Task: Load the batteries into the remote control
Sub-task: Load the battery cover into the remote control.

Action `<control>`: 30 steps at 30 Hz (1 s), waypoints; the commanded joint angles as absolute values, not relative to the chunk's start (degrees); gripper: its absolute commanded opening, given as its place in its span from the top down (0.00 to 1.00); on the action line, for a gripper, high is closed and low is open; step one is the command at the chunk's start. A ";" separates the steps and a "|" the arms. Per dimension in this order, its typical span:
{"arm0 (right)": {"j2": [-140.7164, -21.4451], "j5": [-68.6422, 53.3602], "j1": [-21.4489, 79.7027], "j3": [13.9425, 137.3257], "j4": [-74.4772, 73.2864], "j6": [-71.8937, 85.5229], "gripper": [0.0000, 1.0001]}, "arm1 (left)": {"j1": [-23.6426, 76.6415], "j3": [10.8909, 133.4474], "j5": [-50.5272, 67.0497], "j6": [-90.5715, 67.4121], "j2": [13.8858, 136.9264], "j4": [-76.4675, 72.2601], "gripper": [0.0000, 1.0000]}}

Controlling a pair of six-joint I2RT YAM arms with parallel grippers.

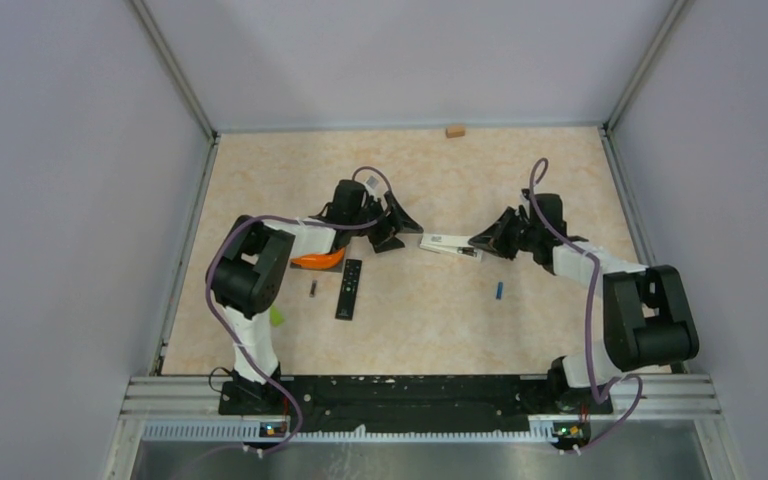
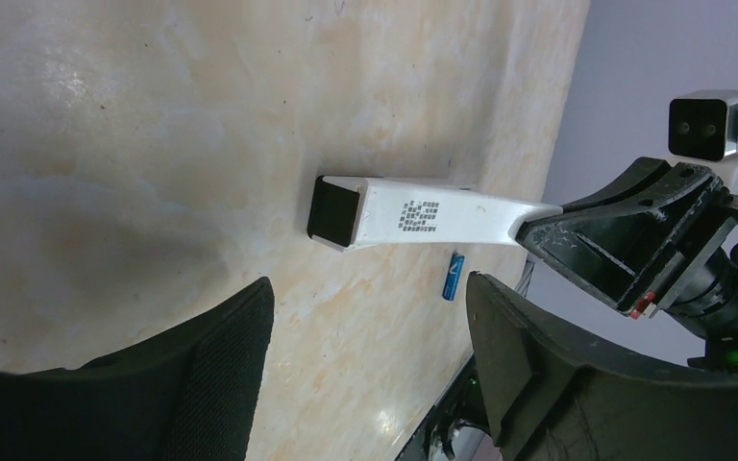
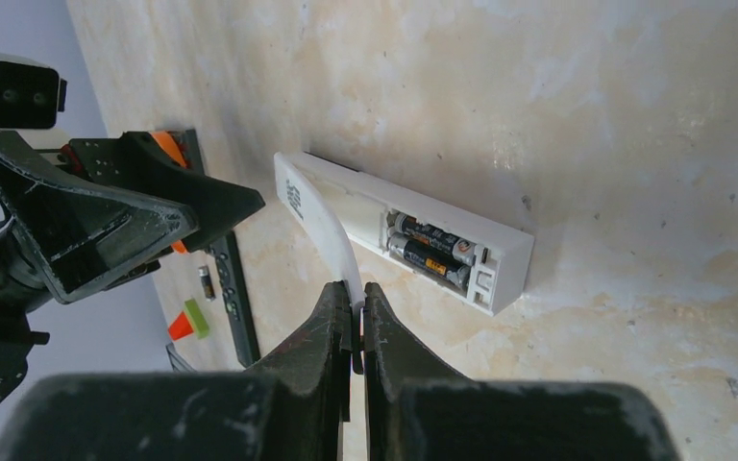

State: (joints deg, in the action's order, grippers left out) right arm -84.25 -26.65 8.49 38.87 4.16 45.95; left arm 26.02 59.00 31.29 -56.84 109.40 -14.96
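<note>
The right gripper is pinched tight on the thin white battery cover, whose far end meets the white remote. Two batteries sit side by side in that remote's open compartment. The left gripper hovers just off the remote's opposite end, fingers spread wide with nothing between them. A blue battery lies on the table near the remote's gripped end. A dark battery and a black remote lie off its other end.

Around the remote, left claw and right claw block both ends; sides free.
</note>
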 commanded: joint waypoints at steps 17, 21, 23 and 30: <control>-85.33 -19.55 7.98 38.87 -2.76 40.62 1.00 | 25.84 62.75 33.06 -55.54 112.45 -15.23 0.28; -83.24 -17.44 7.93 37.27 -3.02 42.64 1.00 | 26.09 62.86 33.02 -55.85 112.77 -15.51 0.29; -82.97 -17.80 7.99 36.73 -3.10 42.81 1.00 | 26.20 63.21 33.04 -55.82 113.06 -15.56 0.30; -84.10 -19.14 7.94 34.63 -1.03 43.60 1.00 | 26.41 64.85 32.17 -50.70 114.06 -13.52 0.29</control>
